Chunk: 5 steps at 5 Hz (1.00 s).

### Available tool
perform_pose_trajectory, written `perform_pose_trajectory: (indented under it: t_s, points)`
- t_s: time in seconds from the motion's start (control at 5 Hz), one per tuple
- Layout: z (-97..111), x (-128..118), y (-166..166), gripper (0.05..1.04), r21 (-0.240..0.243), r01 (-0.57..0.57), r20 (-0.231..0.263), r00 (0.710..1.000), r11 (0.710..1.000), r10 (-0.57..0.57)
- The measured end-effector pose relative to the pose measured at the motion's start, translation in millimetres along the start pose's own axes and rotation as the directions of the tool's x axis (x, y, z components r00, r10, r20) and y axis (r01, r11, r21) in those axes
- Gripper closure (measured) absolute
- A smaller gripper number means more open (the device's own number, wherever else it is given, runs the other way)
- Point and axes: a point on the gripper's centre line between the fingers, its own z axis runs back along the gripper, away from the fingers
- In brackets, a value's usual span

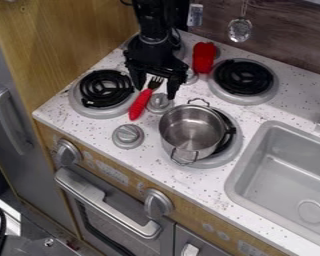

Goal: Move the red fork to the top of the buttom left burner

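The gripper hangs over the speckled table, its fingers spread apart, with the dark tines of the red fork between them. The fork lies diagonally just beside the bottom left burner, handle towards the oven. A metal pot sits on the bottom right burner. Pale markings on the wooden front panel are too small to read.
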Motion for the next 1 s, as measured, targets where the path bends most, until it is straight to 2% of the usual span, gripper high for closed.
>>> perform_pose_trajectory:
  t_s: [0.2,0.6,0.8,1.0]
  points:
    - [-7,11,8,0.084,0.019,-0.019,-0.013,1.0,1.0,0.019]
    - [-41,-3,24,0.084,0.067,-0.024,-0.127,0.991,0.997,0.032]
    - [-52,-9,32,0.084,0.097,-0.017,-0.153,0.988,0.995,0.031]
    - [-55,-11,37,0.086,0.126,0.002,-0.159,0.987,0.992,0.018]
